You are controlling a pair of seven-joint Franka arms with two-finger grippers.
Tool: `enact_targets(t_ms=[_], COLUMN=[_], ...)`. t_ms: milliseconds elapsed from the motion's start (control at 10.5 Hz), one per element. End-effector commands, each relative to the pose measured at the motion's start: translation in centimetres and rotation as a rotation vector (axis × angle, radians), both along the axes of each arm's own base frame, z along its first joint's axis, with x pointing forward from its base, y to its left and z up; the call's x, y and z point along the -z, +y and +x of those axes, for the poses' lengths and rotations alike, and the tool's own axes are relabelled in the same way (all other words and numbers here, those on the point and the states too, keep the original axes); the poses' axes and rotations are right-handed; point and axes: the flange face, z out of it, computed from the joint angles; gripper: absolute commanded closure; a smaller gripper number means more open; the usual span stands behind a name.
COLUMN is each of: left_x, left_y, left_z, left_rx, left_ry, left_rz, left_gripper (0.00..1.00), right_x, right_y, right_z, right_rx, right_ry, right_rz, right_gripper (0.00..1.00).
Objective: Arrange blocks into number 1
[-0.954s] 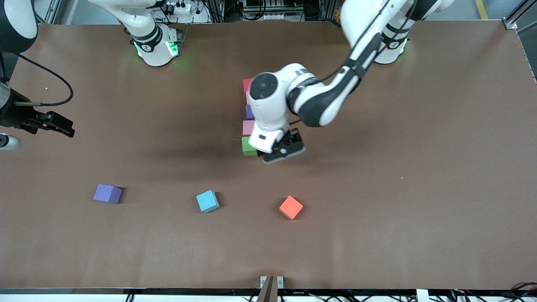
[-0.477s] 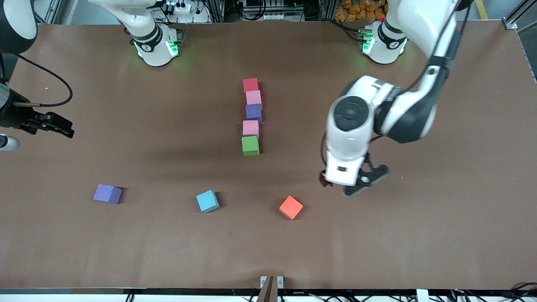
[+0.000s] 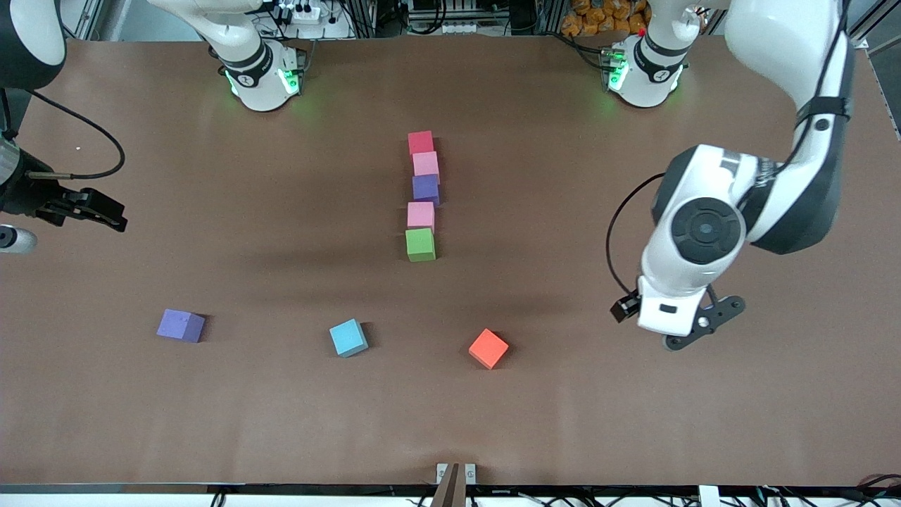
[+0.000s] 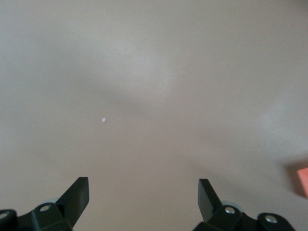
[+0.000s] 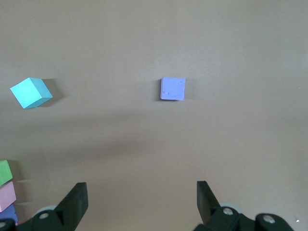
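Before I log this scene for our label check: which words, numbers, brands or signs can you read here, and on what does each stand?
None can be read.
Blocks: plain faces, no letters or digits.
Cyan cube, orange cube and lone purple cube: plain too.
Left arm: a dark marking on the white wrist shell, too blurred to read.
Table: bare brown surface, no sign.

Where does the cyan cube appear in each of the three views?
Front view: the cyan cube lies on the table between the lone purple cube and the orange cube, nearer to the camera than the column of blocks.
Left wrist view: not in it; only a corner of the orange cube shows.
Right wrist view: the cyan cube lies beside the lone purple cube.
Shared landmark: the lone purple cube, in the front and right wrist views.
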Motion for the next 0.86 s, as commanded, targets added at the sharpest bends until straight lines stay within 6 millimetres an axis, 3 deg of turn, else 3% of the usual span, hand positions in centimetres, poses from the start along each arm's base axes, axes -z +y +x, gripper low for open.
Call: enact_targets(t_ms=[0,191,477,572,763], left_x=[-1.9,-3.0,-6.2,-7.6,-11.8], left_y=[3.3,4.3,6.6,6.7,8.7], left_z=[-4.4,-7.1,-11.4,-12.1,-12.8], left_rx=[0.046,0.097,0.187,0.206,0.295], left_ry=[0.057,0.074,0.08,0.062,0.002], left_rz=[-0.024,-0.032,-0.083,-0.103,-0.152], left_gripper=[0.0,0.0,0.0,0.0,0.0], right_x=[0.2,-0.1,-0.7,-1.4,-1.4], right_y=[-0.4,-0.4,-0.6,-0.3,-0.6], right_z=[0.5,0.5,0.4,0.5,0.4], right_rx=[0.018,0.016,0.009,0.002,0.011], right_ry=[0.002,-0.003,-0.007,-0.021,-0.021], right_rz=[-0.003,-0.003,-0.001,-0.001,0.052], right_gripper=[0.0,0.0,0.0,0.0,0.0])
